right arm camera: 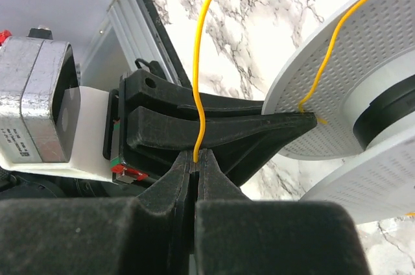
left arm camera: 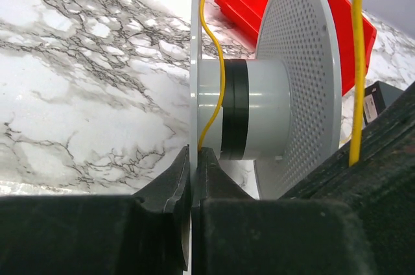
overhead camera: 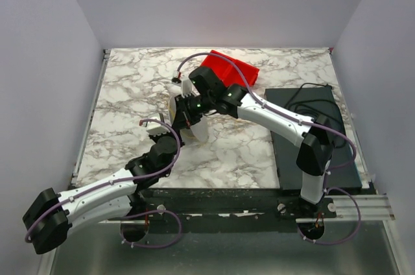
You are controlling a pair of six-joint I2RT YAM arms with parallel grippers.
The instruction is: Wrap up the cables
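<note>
Left tool (left arm camera: 194,156) and right tool (right arm camera: 196,158) both pinch the thin yellow-orange wire (left arm camera: 223,83), running upward from the left tool across the hub of the white perforated plastic spool (left arm camera: 266,106)

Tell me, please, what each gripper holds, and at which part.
The left gripper pinches the cable beside the spool flange; the right gripper pinches a free stretch of it.

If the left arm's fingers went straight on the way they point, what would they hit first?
Probably the grey spool, its hub just ahead of the left fingers; depth is unclear.
</note>
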